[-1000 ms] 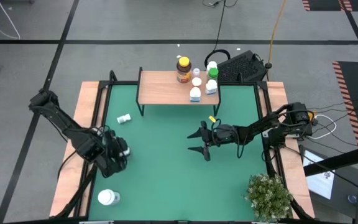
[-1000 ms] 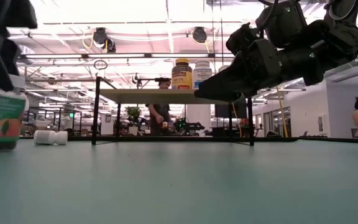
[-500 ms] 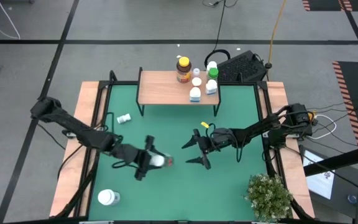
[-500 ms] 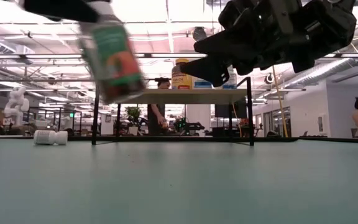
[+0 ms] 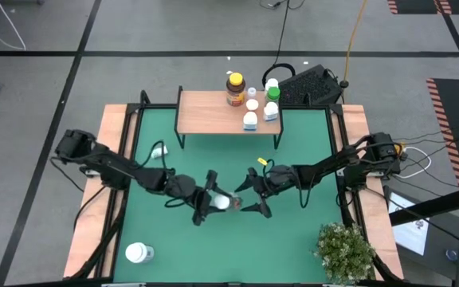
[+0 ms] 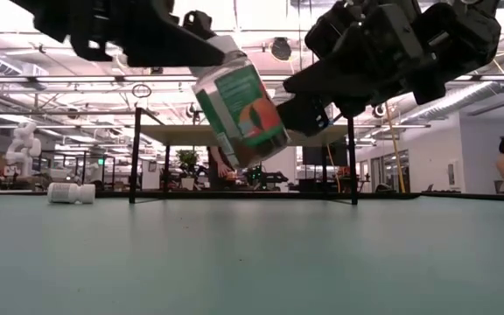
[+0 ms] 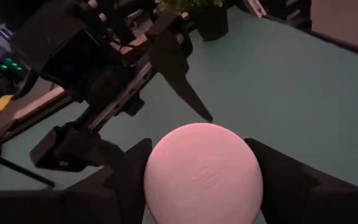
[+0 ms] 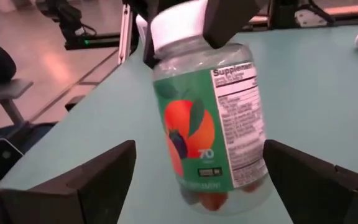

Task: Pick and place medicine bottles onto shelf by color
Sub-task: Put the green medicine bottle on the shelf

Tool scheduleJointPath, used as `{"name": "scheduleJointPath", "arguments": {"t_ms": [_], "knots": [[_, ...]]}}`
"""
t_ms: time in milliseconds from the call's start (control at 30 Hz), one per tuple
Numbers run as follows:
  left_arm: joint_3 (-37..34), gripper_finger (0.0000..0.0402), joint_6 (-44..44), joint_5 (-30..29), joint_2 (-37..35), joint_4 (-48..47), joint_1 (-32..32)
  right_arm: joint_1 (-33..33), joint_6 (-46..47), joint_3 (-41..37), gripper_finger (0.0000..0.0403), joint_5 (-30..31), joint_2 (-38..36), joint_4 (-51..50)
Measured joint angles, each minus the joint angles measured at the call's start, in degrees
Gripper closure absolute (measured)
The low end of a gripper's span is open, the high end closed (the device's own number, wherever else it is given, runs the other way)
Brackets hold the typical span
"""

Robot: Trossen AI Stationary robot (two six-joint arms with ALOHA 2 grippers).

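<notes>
Left pincer point(image 5: 210, 201) carried bottle point(image 5: 221, 202) toward open right pincer point(image 5: 253, 191).

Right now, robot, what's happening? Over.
Left tool holds the green-label bottle aloft, mid-table. Right tool open, facing it, not touching. Shelf ahead, path unblocked.

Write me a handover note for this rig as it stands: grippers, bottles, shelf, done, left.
Left gripper: shut on the clear white-capped bottle with a green label, tilted in mid-air over the table centre.
Right gripper: open, facing that bottle, not touching.
Light-wood shelf on black legs: amber yellow-capped bottle, a green-capped one, several white ones.
Left: held bottle, small white bottle lying near the shelf's left leg, white bottle at the table's near-left corner.
</notes>
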Motion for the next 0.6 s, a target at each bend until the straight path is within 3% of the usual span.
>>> {"name": "scheduleJointPath", "arguments": {"t_ms": [300,367,500,600], "knots": [[0.0,0.0148,0.1,4.1,5.4,12.2,2.5,0.0,-2.4,0.0,0.0055,0.5,0.1,-0.9],[0.0,0.0153,0.3,5.1,6.4,14.2,2.9,0.3,-2.6,0.0,0.0059,4.6,0.1,-0.9],[0.0,0.0165,-1.5,4.2,6.9,15.3,3.7,0.5,-3.7,-0.1,0.0094,9.4,0.1,-1.7],[0.0,0.0151,-9.7,-0.9,6.4,18.0,3.9,0.5,-4.7,0.0,0.0134,11.9,0.1,-1.3]]}}
